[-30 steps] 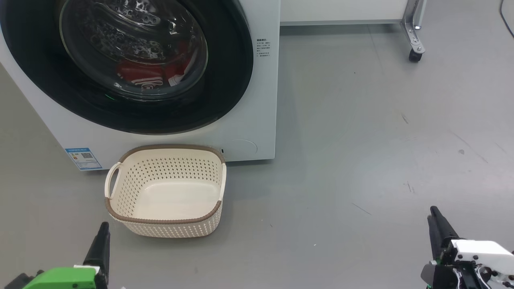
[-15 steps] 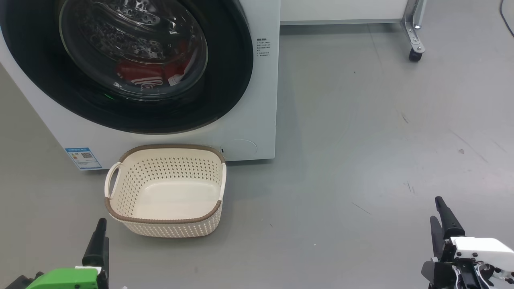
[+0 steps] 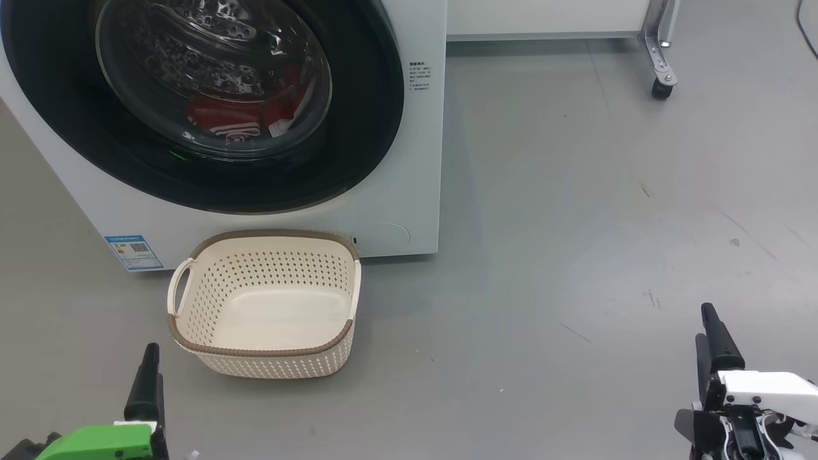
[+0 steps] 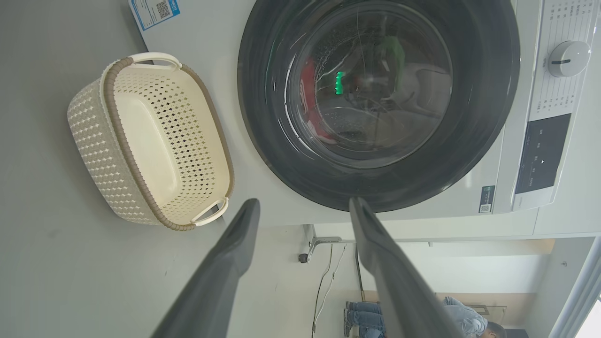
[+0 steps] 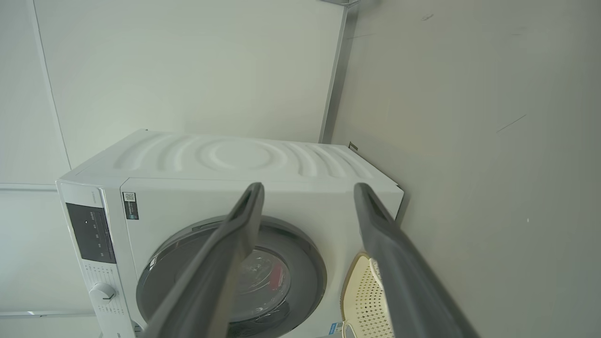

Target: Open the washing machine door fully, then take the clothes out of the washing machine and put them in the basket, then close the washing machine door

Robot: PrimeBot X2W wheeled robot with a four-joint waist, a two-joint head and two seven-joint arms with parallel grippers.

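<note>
The washing machine [image 3: 396, 191] stands at the upper left of the head view. The washing machine door [image 3: 358, 140] lies closed and flush against its front, with a black rim around the glass. Behind the glass lie the red clothes [image 3: 230, 121] with white stripes. The cream basket [image 3: 192, 332] sits empty on the floor just before the machine. My left gripper [image 4: 304, 203] is open with nothing in it, low and short of the basket's near left corner. My right gripper [image 5: 309, 186] is open too, holding nothing, far to the right over bare floor.
A metal frame leg on a caster [image 3: 661, 86] stands at the back right. Grey floor [image 3: 575, 223] spreads wide to the right of the machine. The machine's knob [image 4: 566, 58] and control panel sit above the door. A person [image 4: 450, 314] sits far off.
Both grippers have gone from partly open to fully open. In the head view the left finger has shifted left, and the right fingers have shifted right and further up.
</note>
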